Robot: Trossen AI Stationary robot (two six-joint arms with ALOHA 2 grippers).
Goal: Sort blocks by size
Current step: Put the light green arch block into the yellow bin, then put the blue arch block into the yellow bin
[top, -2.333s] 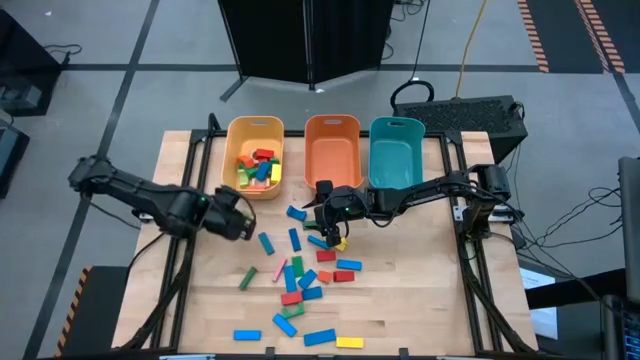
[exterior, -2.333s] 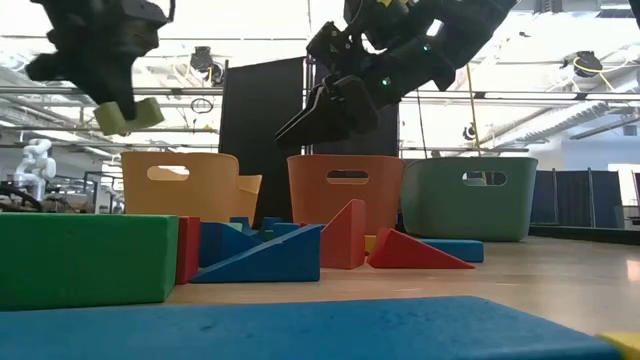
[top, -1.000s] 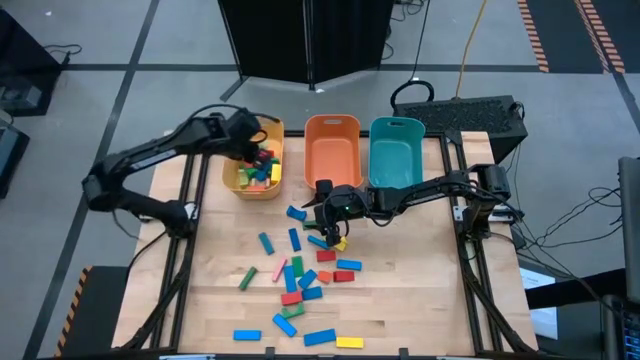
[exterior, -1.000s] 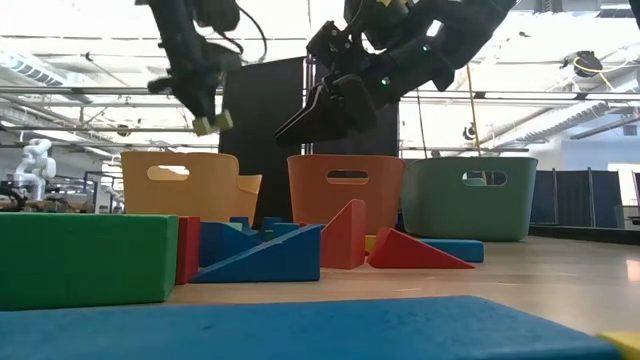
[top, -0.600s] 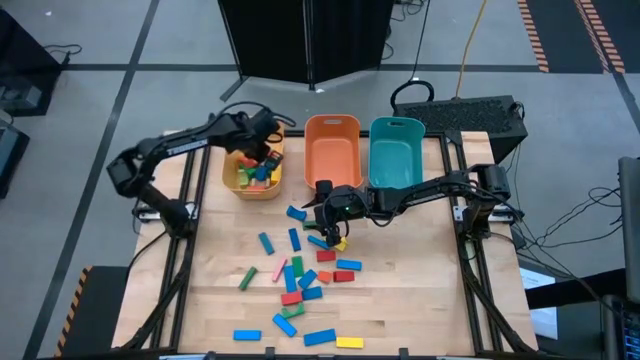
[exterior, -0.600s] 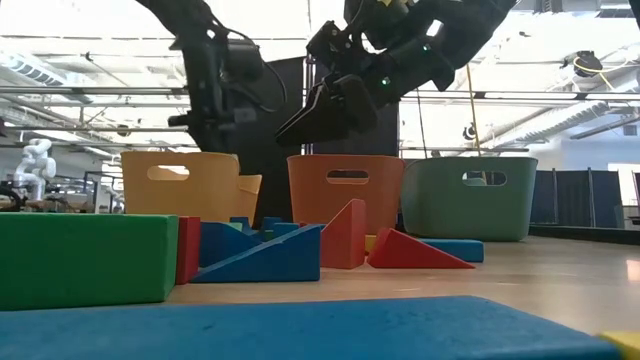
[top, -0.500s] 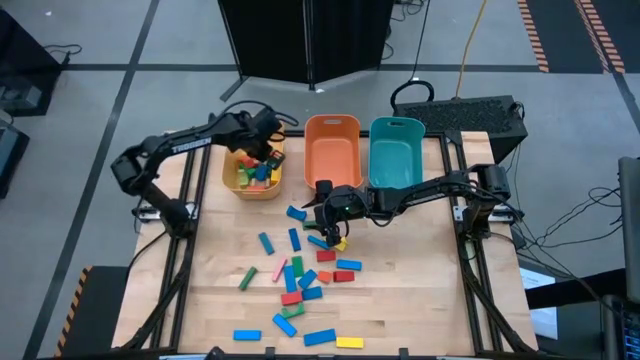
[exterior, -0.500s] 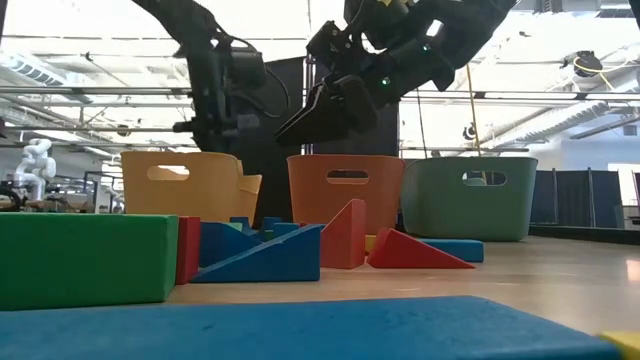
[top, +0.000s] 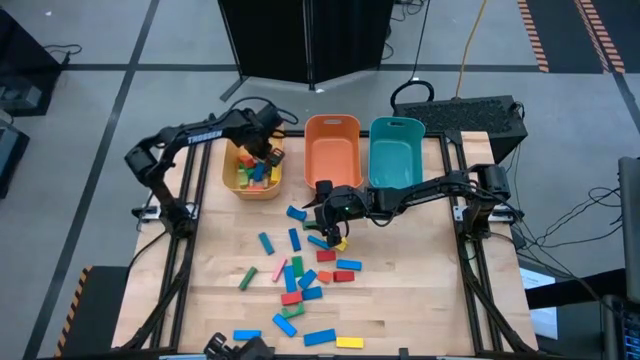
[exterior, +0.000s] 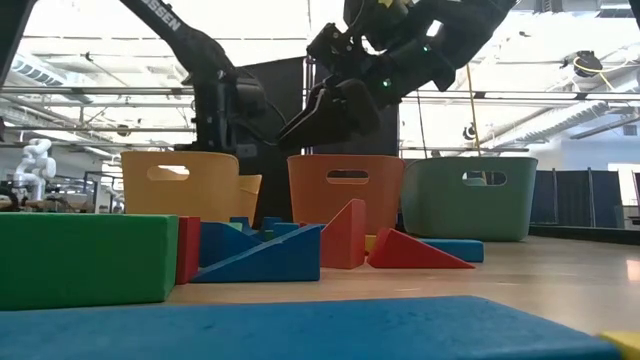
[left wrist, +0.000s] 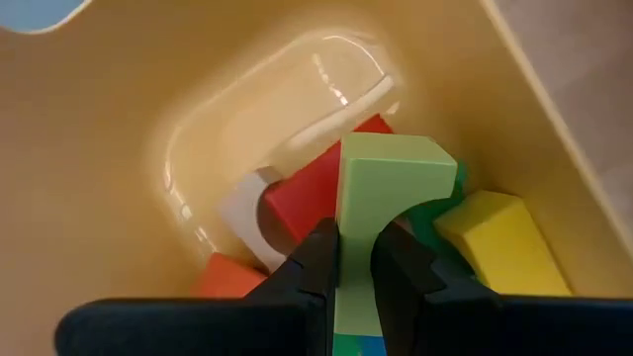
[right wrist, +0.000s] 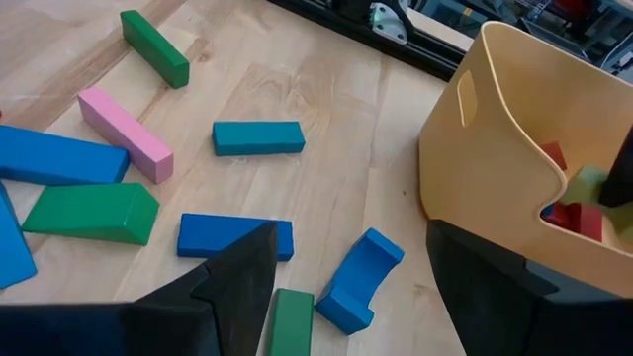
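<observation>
Left arm holds a pale green block inside the yellow bin while the right arm hangs over the scattered blocks.

Upper left of the overhead view: the left gripper (top: 267,150) reaches into the yellow bin (top: 236,131), fingers (left wrist: 315,259) pinched on a light green block (left wrist: 381,188) above red and yellow pieces. At centre, the right gripper (top: 325,222) hovers with jaws spread wide and nothing between them, over loose blocks (top: 296,279) strewn across the wooden table (top: 400,310). The blocks look light, rigid and smooth-painted, so they likely slip unless pinched across two flat parallel faces; bars seem best taken mid-length.
</observation>
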